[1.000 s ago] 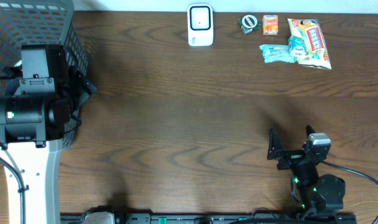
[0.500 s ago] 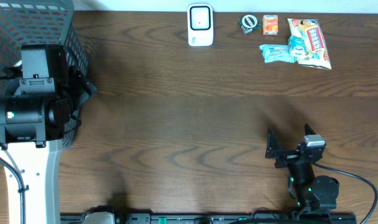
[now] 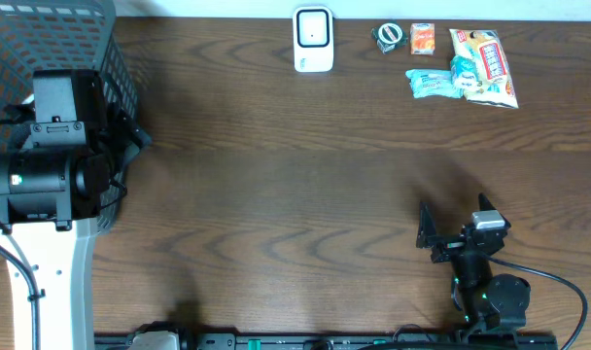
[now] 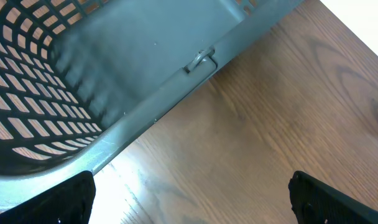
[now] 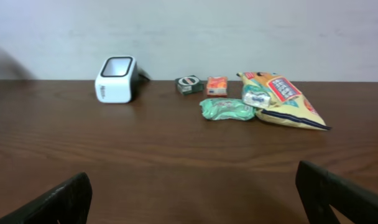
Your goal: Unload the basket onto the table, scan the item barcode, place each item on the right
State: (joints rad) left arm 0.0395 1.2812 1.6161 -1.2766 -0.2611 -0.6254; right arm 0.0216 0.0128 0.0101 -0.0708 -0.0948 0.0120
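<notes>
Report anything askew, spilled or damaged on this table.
Nothing stands out. The white plastic barcode scanner stands upright at the far edge; the yellow snack bag and green wrapped packet nearby look intact; the grey plastic mesh basket sits upright.

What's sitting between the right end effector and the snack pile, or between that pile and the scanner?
Nothing visible blocks the right end effector: it is open, with bare table up to the green packet and chip bag. Toward the barcode scanner, a small tin and an orange box sit along the back edge, probably avoidable by lifting.
</notes>
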